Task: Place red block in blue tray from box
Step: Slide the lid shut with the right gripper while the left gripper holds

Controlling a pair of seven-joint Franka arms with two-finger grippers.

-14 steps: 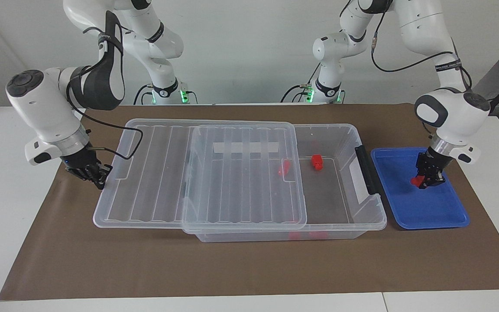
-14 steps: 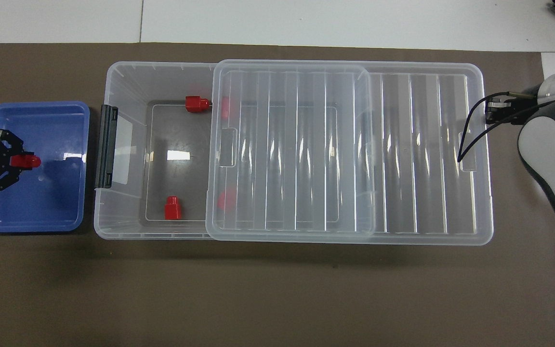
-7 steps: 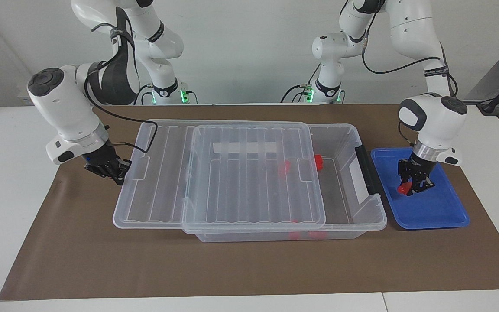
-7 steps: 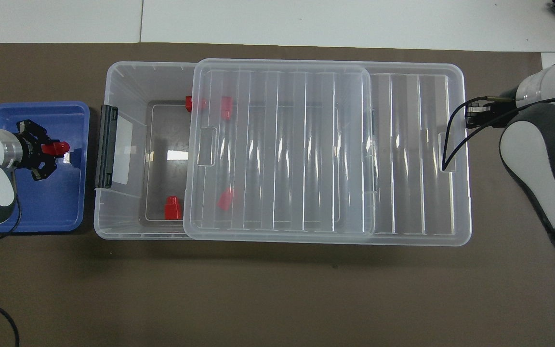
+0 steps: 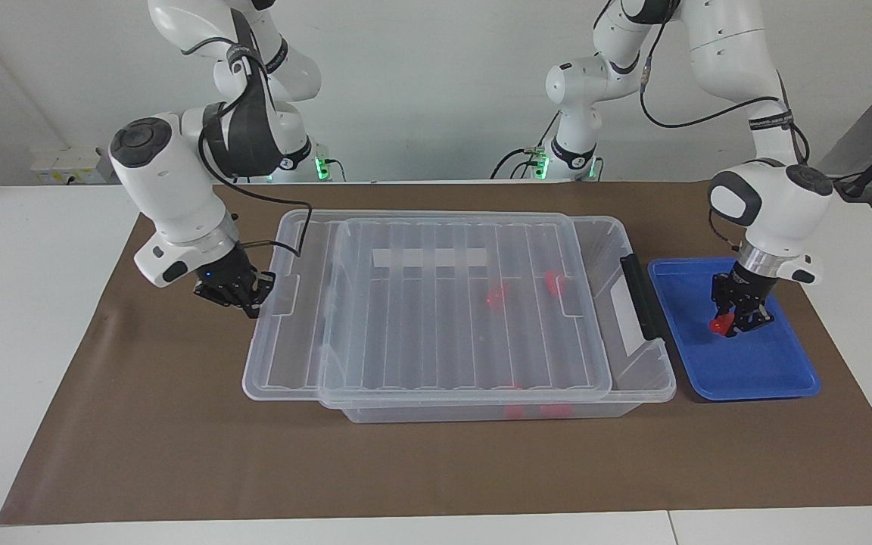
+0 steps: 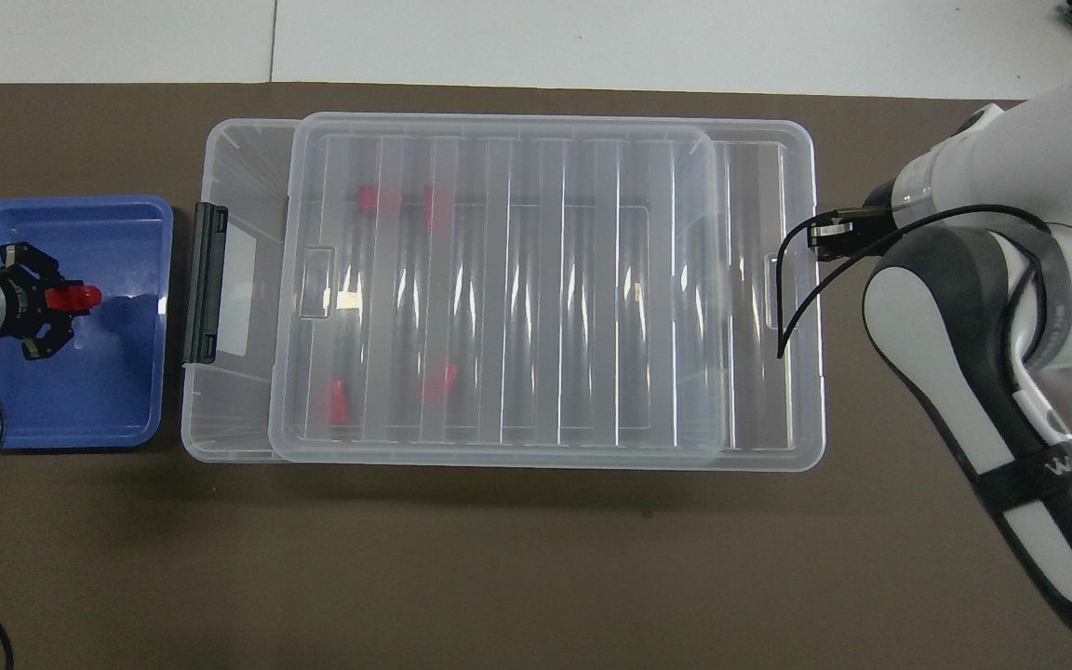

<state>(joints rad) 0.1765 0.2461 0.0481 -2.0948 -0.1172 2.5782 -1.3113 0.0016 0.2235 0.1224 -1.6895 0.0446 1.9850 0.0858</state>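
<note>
My left gripper is shut on a red block, low over the blue tray. The overhead view shows the same gripper, block and tray. The clear box lies beside the tray, its black handle toward it. Its ribbed lid covers most of the box. My right gripper is shut on the lid's end rim at the right arm's end, and shows there in the overhead view. Several red blocks lie inside under the lid.
Box and tray sit on a brown mat over a white table. A strip of the box by the handle stays uncovered. The right arm's cable hangs over the lid's end.
The right gripper has slid the lid toward the left arm's end, so it now covers the red blocks. The left gripper, still holding its block, shifted slightly over the tray.
</note>
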